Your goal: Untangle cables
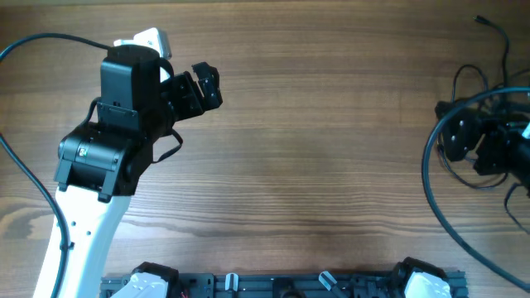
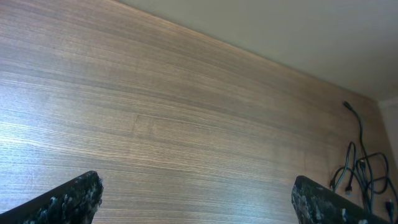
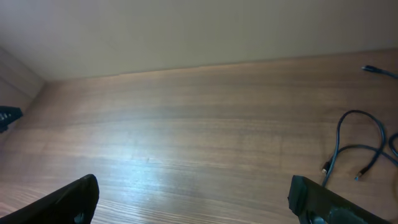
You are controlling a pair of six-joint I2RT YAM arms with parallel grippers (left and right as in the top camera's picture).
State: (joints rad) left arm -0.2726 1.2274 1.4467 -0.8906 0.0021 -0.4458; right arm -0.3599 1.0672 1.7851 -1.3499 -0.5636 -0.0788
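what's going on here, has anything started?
Nothing is being handled yet. Both claws are open and empty. The left claw hovers over the bare table on the left. The right claw is near the cables, which lie in loose loops at the right edge.

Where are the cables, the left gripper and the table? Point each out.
cables (image 2: 359, 163): left wrist view, middle of tangle.
left gripper (image 1: 209, 86): overhead view, between open fingertips.
table (image 1: 315, 165): overhead view, bare wood.
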